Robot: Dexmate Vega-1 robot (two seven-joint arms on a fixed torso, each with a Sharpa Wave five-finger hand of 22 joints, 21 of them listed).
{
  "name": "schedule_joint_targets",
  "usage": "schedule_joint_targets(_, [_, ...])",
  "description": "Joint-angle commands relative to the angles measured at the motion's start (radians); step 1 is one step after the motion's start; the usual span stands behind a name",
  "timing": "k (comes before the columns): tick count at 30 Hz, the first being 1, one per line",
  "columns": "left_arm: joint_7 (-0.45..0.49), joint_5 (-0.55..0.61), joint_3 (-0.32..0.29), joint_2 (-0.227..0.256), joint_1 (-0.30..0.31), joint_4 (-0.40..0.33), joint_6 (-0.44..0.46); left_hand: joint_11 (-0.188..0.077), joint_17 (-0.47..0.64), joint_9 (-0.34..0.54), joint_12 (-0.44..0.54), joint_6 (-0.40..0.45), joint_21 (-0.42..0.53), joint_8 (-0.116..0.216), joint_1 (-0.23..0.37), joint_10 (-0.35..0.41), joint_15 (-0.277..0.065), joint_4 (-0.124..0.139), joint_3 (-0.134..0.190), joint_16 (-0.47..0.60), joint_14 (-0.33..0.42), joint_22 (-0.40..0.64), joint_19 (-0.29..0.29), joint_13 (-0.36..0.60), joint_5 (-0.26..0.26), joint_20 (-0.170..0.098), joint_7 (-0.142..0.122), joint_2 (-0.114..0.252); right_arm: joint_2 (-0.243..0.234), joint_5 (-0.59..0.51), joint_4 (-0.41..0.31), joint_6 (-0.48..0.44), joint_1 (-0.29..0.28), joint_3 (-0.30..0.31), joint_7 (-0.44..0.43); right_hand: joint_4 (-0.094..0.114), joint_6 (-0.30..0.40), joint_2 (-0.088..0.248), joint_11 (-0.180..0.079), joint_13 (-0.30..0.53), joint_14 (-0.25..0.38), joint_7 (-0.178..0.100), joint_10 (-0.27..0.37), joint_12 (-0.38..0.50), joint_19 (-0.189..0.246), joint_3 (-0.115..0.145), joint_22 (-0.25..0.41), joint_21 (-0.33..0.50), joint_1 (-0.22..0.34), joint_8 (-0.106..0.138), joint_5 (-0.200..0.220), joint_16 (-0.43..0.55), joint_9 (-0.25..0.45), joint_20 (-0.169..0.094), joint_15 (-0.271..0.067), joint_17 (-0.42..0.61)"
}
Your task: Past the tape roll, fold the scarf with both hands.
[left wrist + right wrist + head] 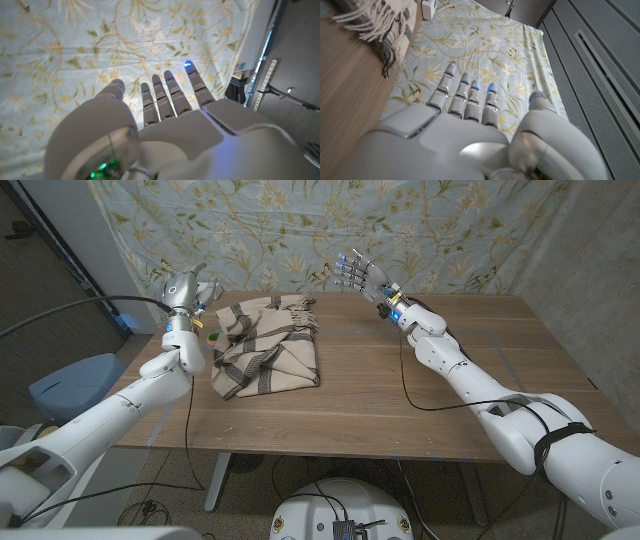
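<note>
right hand is empty, fingers straight and together, aimed at the floral cloth; fringed scarf end lies near the desk edge

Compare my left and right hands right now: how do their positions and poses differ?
The left hand is raised beside the folded scarf, at its left edge; the right hand is lifted well clear of the scarf, over bare table. The left hand's fingers look straight and slightly spread; the right hand's fingers are also straight and spread. Both hold nothing.
</note>
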Motion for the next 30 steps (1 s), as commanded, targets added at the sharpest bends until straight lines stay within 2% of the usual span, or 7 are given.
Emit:
schedule_joint_targets(1, [-0.155, -0.278, -0.188, -0.012, 0.137, -0.175, -0.369, 0.014, 0.004, 0.001, -0.007, -0.004, -0.004, -0.009, -0.016, -0.004, 0.007, 0.001, 0.010, -0.007, -0.011, 0.004, -0.010, 0.002, 0.000, 0.000, 0.017, -0.002, -0.102, -0.011, -0.210, -0.006, -0.133, 0.037, -0.162, -0.003, -0.007, 0.000, 0.000, 0.002, -0.005, -0.003, -0.004, -0.007, 0.009, -0.002, 0.003, -0.001, -0.009, -0.003, -0.001, 0.000, 0.003, -0.007, -0.003, 0.001])
schedule_joint_targets(6, [-0.272, -0.406, -0.221, -0.032, 0.152, -0.120, -0.500, 0.038, 0.004, 0.002, -0.018, -0.017, -0.009, -0.018, -0.029, -0.024, 0.024, 0.004, 0.014, -0.016, -0.038, 0.005, -0.019, 0.002, -0.002, -0.005, 0.028, -0.005, -0.147, -0.027, -0.300, -0.016, -0.184, 0.049, -0.232, -0.002, -0.007, -0.002, 0.002, 0.002, -0.007, -0.004, 0.000, -0.005, 0.011, -0.005, 0.003, -0.002, -0.014, -0.004, -0.001, -0.002, 0.003, -0.013, -0.006, 0.000])
schedule_joint_targets(11, [-0.395, -0.508, -0.224, -0.056, 0.139, -0.049, -0.609, 0.059, 0.003, 0.002, -0.029, -0.038, -0.014, -0.027, -0.041, -0.049, 0.033, 0.006, 0.019, -0.022, -0.064, 0.005, -0.030, 0.001, -0.003, -0.005, 0.033, -0.005, -0.192, -0.050, -0.385, -0.011, -0.244, 0.065, -0.304, 0.000, -0.007, -0.004, 0.002, 0.002, -0.009, -0.002, 0.000, -0.006, 0.018, -0.008, 0.002, -0.003, -0.021, -0.004, -0.001, -0.003, 0.003, -0.019, -0.008, 0.000])
schedule_joint_targets(13, [-0.445, -0.553, -0.222, -0.064, 0.133, -0.028, -0.630, 0.055, 0.003, 0.001, -0.032, -0.042, -0.017, -0.029, -0.045, -0.055, 0.037, 0.007, 0.021, -0.024, -0.074, 0.006, -0.037, 0.001, -0.003, -0.005, 0.034, -0.005, -0.209, -0.057, -0.425, -0.009, -0.277, 0.079, -0.345, 0.000, -0.007, -0.005, 0.002, 0.002, -0.011, -0.003, 0.000, -0.005, 0.019, -0.009, 0.002, -0.003, -0.023, -0.004, -0.001, -0.004, 0.003, -0.019, -0.008, 0.000])
schedule_joint_targets(21, [-0.598, -0.676, -0.211, -0.092, 0.103, 0.053, -0.693, 0.074, 0.003, 0.001, -0.035, -0.052, -0.022, -0.030, -0.062, -0.066, 0.048, 0.015, 0.023, -0.024, -0.088, 0.007, -0.049, 0.000, -0.005, -0.009, 0.046, -0.002, -0.307, -0.103, -0.617, -0.020, -0.438, 0.167, -0.535, 0.005, 0.003, -0.015, 0.004, 0.002, -0.009, 0.000, 0.003, -0.005, 0.019, -0.019, 0.002, -0.009, -0.040, -0.001, -0.001, -0.004, 0.003, -0.013, -0.010, -0.002])
schedule_joint_targets(25, [-0.625, -0.690, -0.193, -0.113, 0.077, 0.092, -0.695, 0.078, 0.003, 0.002, -0.036, -0.053, -0.023, -0.030, -0.069, -0.069, 0.051, 0.019, 0.024, -0.022, -0.090, 0.007, -0.050, 0.000, -0.006, -0.009, 0.055, -0.001, -0.313, -0.102, -0.652, 0.004, -0.487, 0.192, -0.573, 0.008, 0.007, -0.018, 0.003, 0.001, -0.002, 0.002, 0.012, -0.001, 0.021, -0.023, 0.002, -0.012, -0.049, 0.000, 0.001, -0.002, 0.003, -0.014, -0.010, -0.002])
schedule_joint_targets(30, [-0.644, -0.705, -0.170, -0.144, 0.045, 0.140, -0.682, 0.083, 0.003, 0.002, -0.036, -0.056, -0.025, -0.030, -0.076, -0.071, 0.058, 0.023, 0.027, -0.021, -0.093, 0.007, -0.055, 0.000, -0.006, -0.007, 0.068, 0.002, -0.267, -0.080, -0.633, 0.098, -0.514, 0.198, -0.558, 0.010, 0.009, -0.016, 0.003, 0.001, 0.008, 0.004, 0.012, -0.002, 0.028, -0.024, 0.002, -0.012, -0.054, 0.000, 0.002, 0.002, 0.003, -0.015, -0.015, -0.003])
